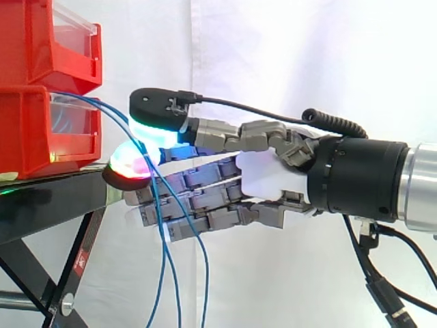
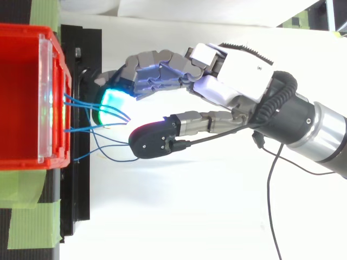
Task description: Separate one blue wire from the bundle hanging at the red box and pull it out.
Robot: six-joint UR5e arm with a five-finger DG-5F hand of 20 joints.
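White curtain (image 1: 273,41), blue wires (image 1: 165,246) hanging down from red box (image 1: 27,130), fingers (image 1: 130,164) around them.

The hand (image 2: 227,81), in from the right, has its fingers (image 2: 114,103) curled round blue wires (image 2: 81,102) beside the red box (image 2: 21,81).

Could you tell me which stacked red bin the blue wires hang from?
The lower bin; the blue wires leave over its clear front, beneath the upper bin.

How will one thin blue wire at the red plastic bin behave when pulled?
Probably floppy: the thin blue wires droop in slack curves from the red plastic bin. Likely to drag neighbours along: strands cross beside the hand.
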